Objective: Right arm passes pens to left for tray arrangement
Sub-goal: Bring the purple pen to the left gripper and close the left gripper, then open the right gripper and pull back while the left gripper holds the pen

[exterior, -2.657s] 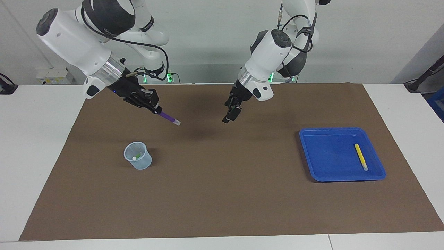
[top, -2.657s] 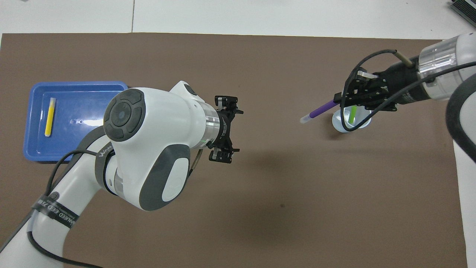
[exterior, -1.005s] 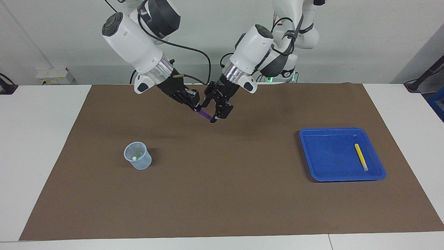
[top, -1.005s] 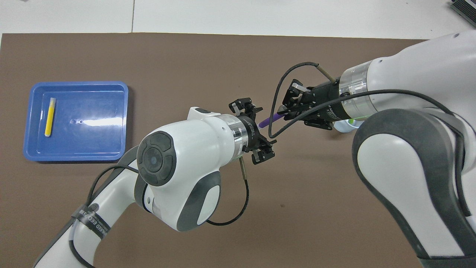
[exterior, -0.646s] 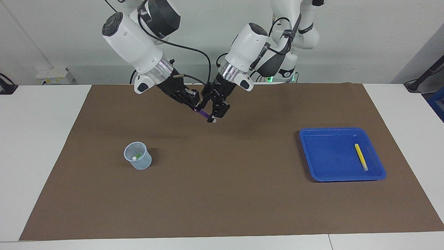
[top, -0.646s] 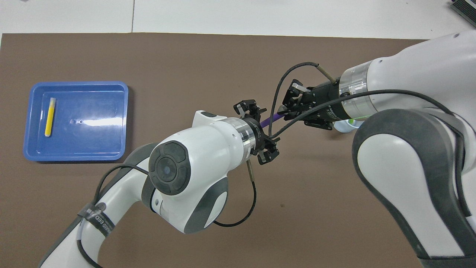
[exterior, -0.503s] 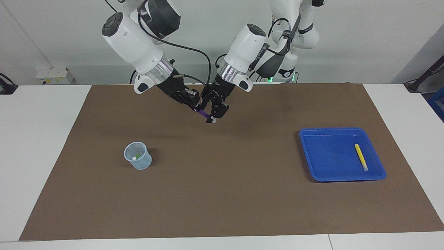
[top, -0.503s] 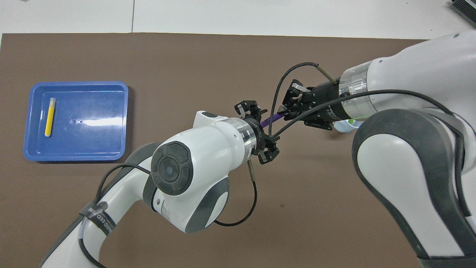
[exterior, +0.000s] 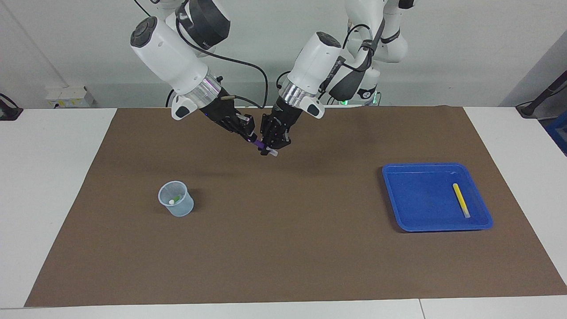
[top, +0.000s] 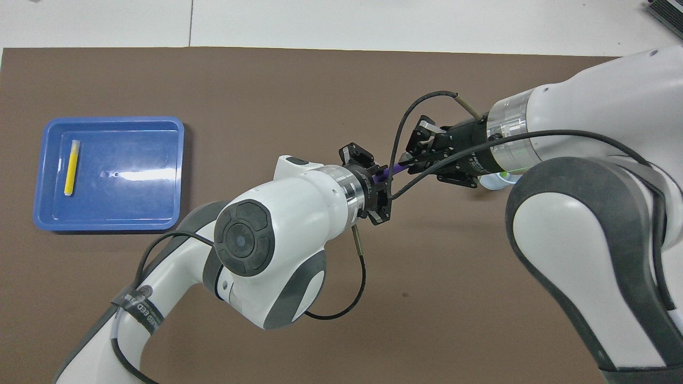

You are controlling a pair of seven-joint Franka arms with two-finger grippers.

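Observation:
My right gripper (exterior: 250, 134) is shut on the purple pen (exterior: 260, 144) and holds it in the air over the brown mat, at mid-table. My left gripper (exterior: 269, 148) has its fingers closed on the same pen's free end, just by the white tip. In the overhead view the pen (top: 394, 169) bridges the left gripper (top: 380, 185) and the right gripper (top: 412, 162). The yellow pen (exterior: 460, 200) lies in the blue tray (exterior: 416, 199) toward the left arm's end. The green pen (exterior: 176, 198) stands in a translucent cup (exterior: 177, 208).
The brown mat (exterior: 283, 248) covers most of the white table. The cup stands toward the right arm's end and is mostly hidden under the right arm in the overhead view (top: 493, 183). The tray (top: 133, 210) and yellow pen (top: 71, 167) show there too.
The right gripper brought the purple pen from over the cup to mid-table. The left gripper came up with open fingers around the pen's end and has now closed on it.

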